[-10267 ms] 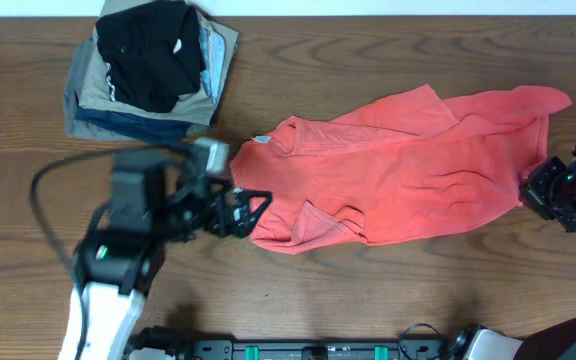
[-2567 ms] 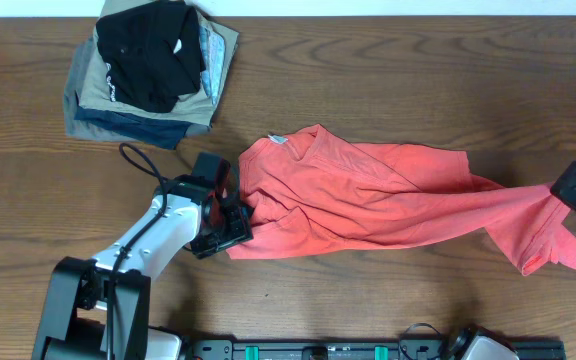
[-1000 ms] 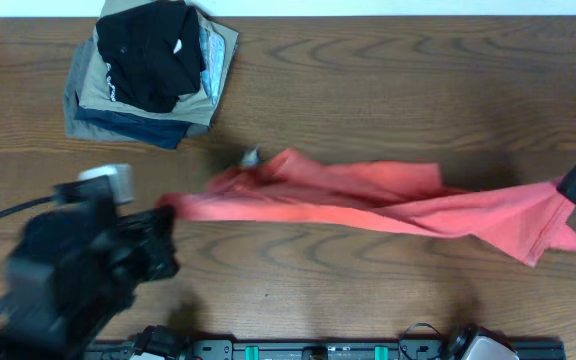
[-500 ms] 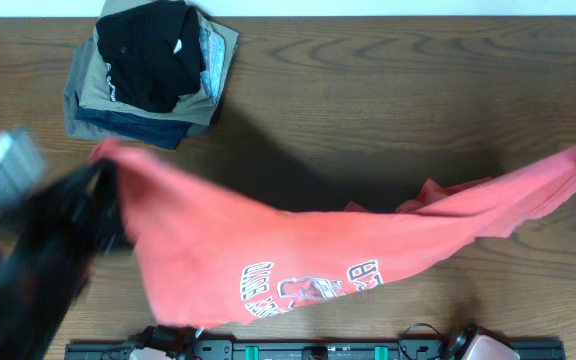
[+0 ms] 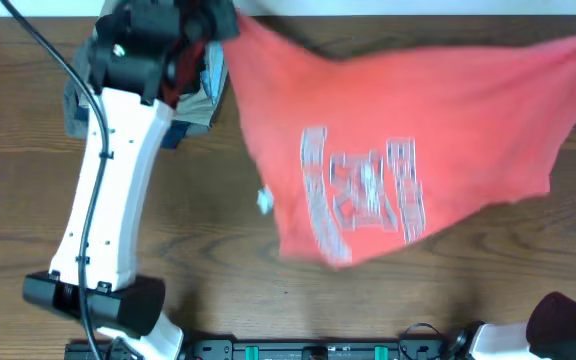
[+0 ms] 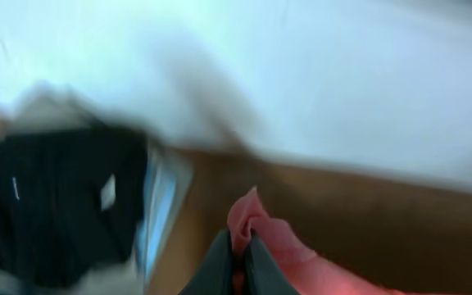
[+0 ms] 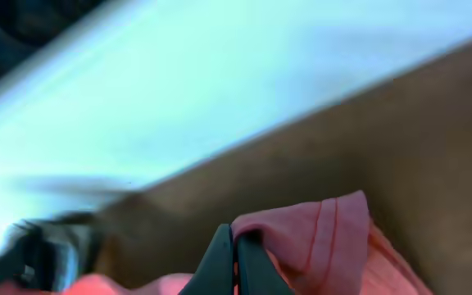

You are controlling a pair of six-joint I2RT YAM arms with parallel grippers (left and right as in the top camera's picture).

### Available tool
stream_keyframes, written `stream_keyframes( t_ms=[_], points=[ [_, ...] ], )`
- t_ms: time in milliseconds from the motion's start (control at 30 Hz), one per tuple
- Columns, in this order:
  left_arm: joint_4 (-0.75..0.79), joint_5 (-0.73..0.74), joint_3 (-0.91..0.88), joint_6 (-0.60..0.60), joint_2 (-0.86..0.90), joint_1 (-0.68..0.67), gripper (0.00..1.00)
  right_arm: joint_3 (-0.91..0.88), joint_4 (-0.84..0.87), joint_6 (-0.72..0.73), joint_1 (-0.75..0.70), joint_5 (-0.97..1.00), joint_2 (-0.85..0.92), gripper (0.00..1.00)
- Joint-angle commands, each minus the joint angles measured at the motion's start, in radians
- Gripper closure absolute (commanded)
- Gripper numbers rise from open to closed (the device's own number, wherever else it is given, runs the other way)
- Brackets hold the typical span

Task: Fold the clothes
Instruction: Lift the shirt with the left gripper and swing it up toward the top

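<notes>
The clothes are one coral-red T-shirt (image 5: 398,120), stretched out in the air over the far half of the table, with pale lettering (image 5: 363,195) showing at its middle. My left gripper (image 5: 200,22) is at the far left and is shut on the shirt's left corner. In the left wrist view the left gripper (image 6: 242,242) pinches a bunched fold of the coral-red T-shirt (image 6: 256,221). My right gripper (image 7: 233,233) is shut on a hemmed edge of the T-shirt (image 7: 326,229). It is outside the overhead view, where the shirt runs off the right edge.
A stack of folded garments (image 5: 73,95) sits at the far left corner, largely under my left arm (image 5: 108,180). A black garment (image 6: 47,205) tops that stack. A white wall runs behind the table's far edge. The right arm's base (image 5: 568,325) is at the near right.
Both grippers have swung the shirt up from the near side to the far edge. The shirt has turned over and spread wide. The left arm now reaches over the stack.
</notes>
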Motion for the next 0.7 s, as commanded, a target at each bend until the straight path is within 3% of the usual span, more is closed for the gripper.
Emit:
stream_keyframes(
  t_ms=[0, 133, 333, 667],
  points=[
    [-0.01, -0.02, 0.282, 0.09, -0.097, 0.038, 0.94, 0.188, 0.005, 0.079, -0.085, -0.108, -0.037, 0.99],
    [-0.063, -0.003, 0.446, 0.11, -0.106, 0.07, 0.94, 0.324, -0.092, 0.072, -0.179, -0.107, -0.037, 0.99],
    [-0.197, 0.101, 0.405, 0.109, -0.058, 0.074, 0.94, 0.302, -0.236, -0.045, -0.151, -0.079, -0.015, 0.99],
    [-0.491, 0.085, 0.199, 0.066, 0.172, 0.074, 0.94, -0.06, -0.343, -0.121, -0.079, 0.108, 0.009, 0.99]
  ],
)
